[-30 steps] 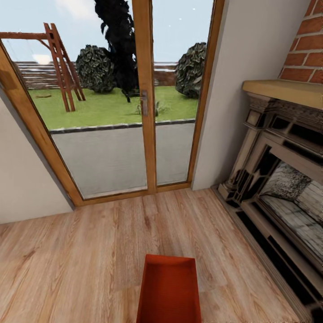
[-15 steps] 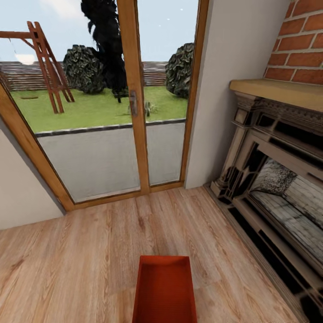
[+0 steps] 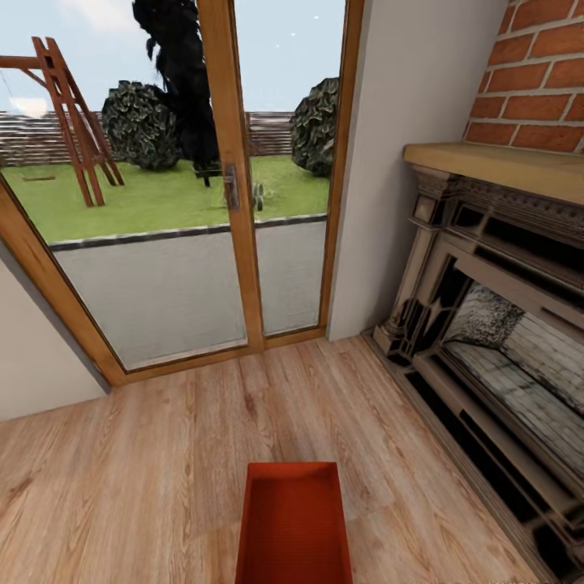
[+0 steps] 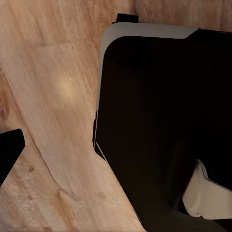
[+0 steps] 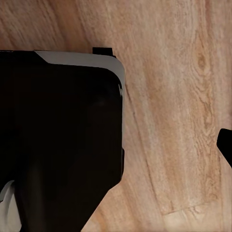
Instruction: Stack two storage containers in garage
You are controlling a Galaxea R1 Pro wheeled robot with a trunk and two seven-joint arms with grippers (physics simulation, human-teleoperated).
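One orange-red open-top storage container shows at the bottom centre of the head view, over the light wood plank floor of the living room. It is empty inside, and its near end is cut off by the frame edge. The second container is out of view. In the left wrist view, my left gripper's dark fingertip pokes in over the planks. The right wrist view has a dark fingertip of my right gripper at its edge. Both wrist views look down past my black, white-trimmed base.
A wood-framed glass door stands ahead, with a lawn, shrubs and a swing frame outside. On the right are a dark carved fireplace and a wooden mantel under red brick. White walls flank the door.
The whole head view has shifted: the door and fireplace slid left as the camera turned right. The container stays at the bottom centre, drifting slightly left.
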